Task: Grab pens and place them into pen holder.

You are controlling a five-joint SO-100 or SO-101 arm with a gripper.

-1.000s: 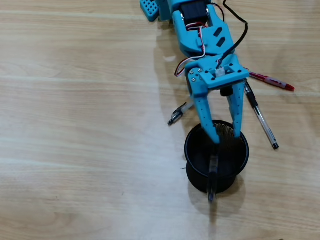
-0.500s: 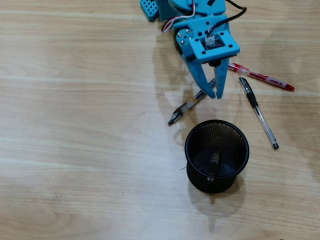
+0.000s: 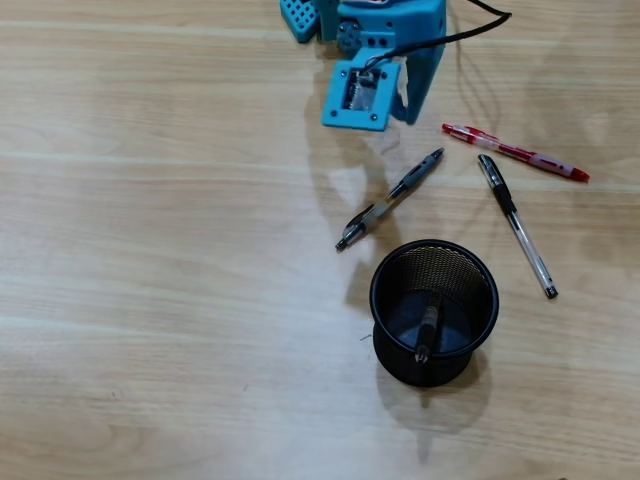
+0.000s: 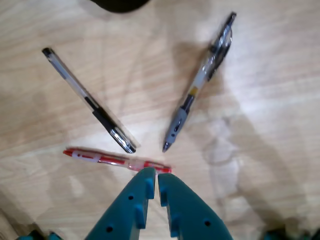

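resting inside the pen holder (image 3: pixel 434 262) one black pen (image 3: pixel 427 333), three pens outside, gripper (image 4: pixel 153 179) apparently closed, empty

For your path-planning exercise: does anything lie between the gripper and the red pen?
Nothing visible does. In the wrist view the gripper, fingers nearly together, is right at one end of the red pen, with only bare table around it. The other two loose pens lie apart.

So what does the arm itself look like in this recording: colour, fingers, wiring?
The arm is bright blue printed plastic with blocky segments. The gripper has two tapered blue fingers dotted with small round holes. A black cable loops off its side in the overhead view, and a small recessed board shows on the wrist block.
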